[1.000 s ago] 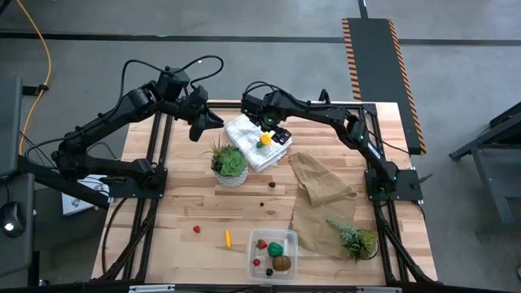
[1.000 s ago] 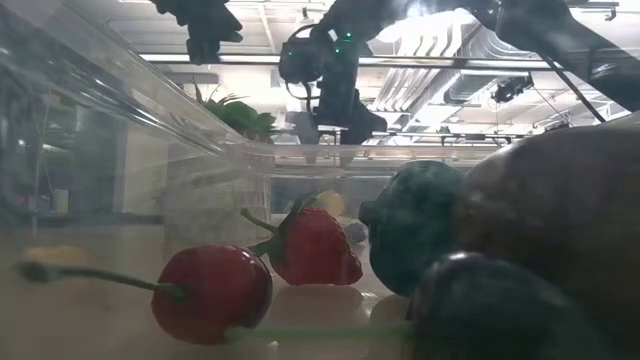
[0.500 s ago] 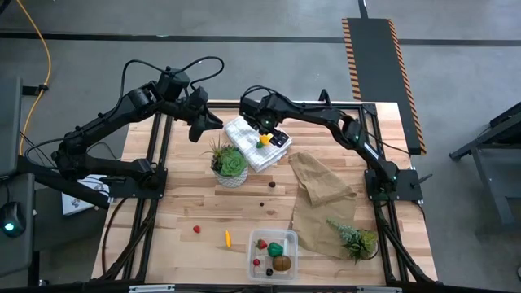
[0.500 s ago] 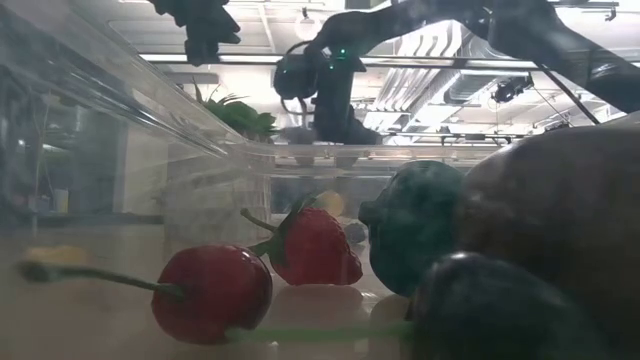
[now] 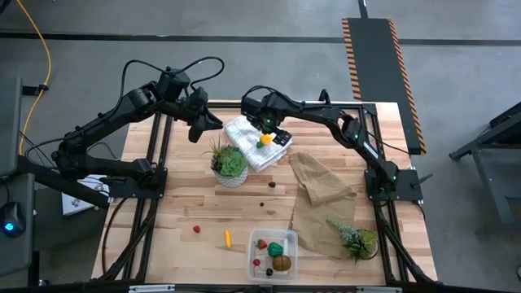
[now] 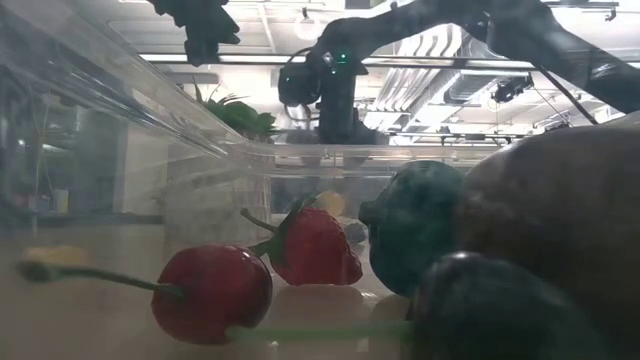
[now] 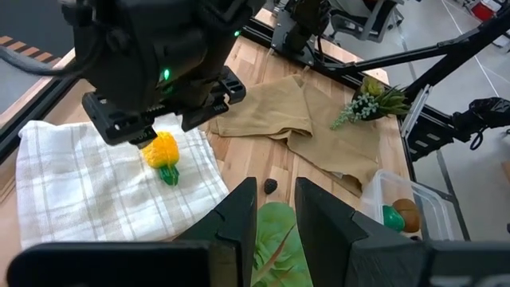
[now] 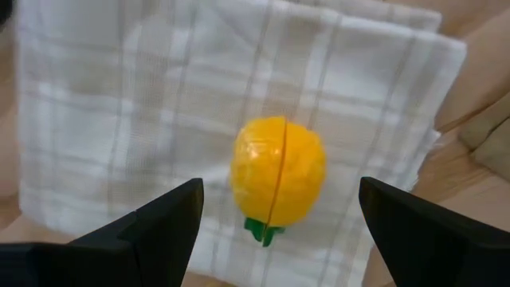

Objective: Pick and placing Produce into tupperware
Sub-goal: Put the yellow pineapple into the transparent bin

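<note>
Where blurred, bell pepper stem (image 8: 263, 230) indistinct

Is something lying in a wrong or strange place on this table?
Several produce pieces lie loose on the wood: an orange stick, a red berry and dark berries. The yellow bell pepper sits on the white cloth, outside the tupperware.

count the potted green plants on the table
2: one succulent in a pot beside the white cloth, another plant at the brown paper bag's near end. None seems hidden.

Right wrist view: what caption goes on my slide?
Open right gripper hovering over a yellow bell pepper lying on a white cloth.
</note>
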Controlling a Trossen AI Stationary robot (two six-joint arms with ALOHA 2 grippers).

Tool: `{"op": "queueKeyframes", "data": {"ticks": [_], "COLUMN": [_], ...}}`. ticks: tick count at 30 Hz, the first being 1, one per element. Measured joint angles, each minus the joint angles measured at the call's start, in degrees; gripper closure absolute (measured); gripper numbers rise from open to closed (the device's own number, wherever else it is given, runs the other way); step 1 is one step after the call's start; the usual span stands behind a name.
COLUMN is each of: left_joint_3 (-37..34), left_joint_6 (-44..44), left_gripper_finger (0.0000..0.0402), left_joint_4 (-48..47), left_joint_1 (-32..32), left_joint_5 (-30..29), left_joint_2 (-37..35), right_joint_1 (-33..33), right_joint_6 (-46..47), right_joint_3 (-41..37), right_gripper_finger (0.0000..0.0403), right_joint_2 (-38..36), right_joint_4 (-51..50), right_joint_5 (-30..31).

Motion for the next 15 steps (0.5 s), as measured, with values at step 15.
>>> {"op": "queueKeyframes", "data": {"ticks": [15], "left_joint_3": [0.0], "left_joint_6": [0.1], "left_gripper_finger": [0.0325], "left_joint_4": [-0.3], "left_joint_1": [0.0], "left_joint_5": [0.0], "left_joint_2": [0.0], "right_joint_1": [-0.5], "right_joint_6": [-1.0], "right_joint_3": [0.0], "right_gripper_finger": [0.0077], "right_joint_2": [1.6], "right_joint_4": [1.2], "right_joint_5": [-0.6]}}
